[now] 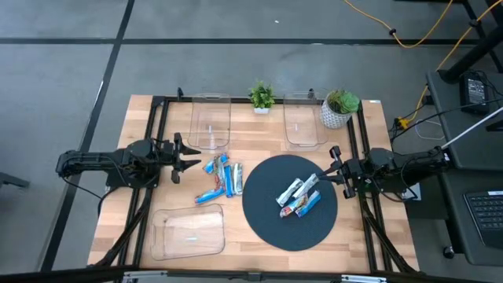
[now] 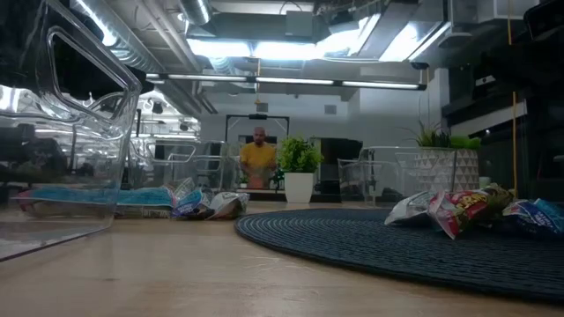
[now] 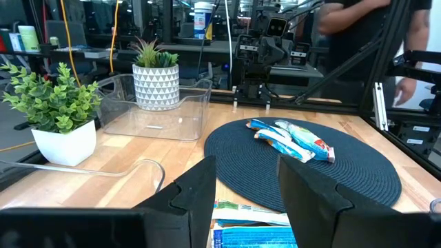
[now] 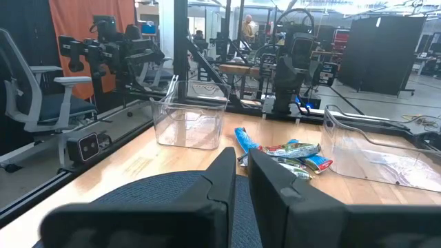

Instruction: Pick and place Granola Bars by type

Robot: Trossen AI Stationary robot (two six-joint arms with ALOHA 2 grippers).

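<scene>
Several granola bars [image 1: 224, 177], mostly blue and silver-white, lie in a loose heap on the wood left of a dark round mat [image 1: 271, 228]. A second heap of bars [image 1: 300, 196], silver-white, blue and red-orange, lies on the mat. My left gripper [image 1: 191, 159] is open and empty, just left of the heap on the wood; those bars show below its fingers in the left wrist view [image 3: 251, 231]. My right gripper [image 1: 330, 167] is shut and empty at the mat's right edge, above the table; its wrist view looks across the mat at the far heap [image 4: 282, 151].
Two clear trays [image 1: 211, 122] [image 1: 305, 119] stand at the far edge, and a third [image 1: 189, 232] stands near the front left. Two potted plants [image 1: 262, 97] [image 1: 339, 106] stand at the back. A black frame [image 1: 157, 126] borders the table. A person [image 2: 257, 158] stands beyond the table.
</scene>
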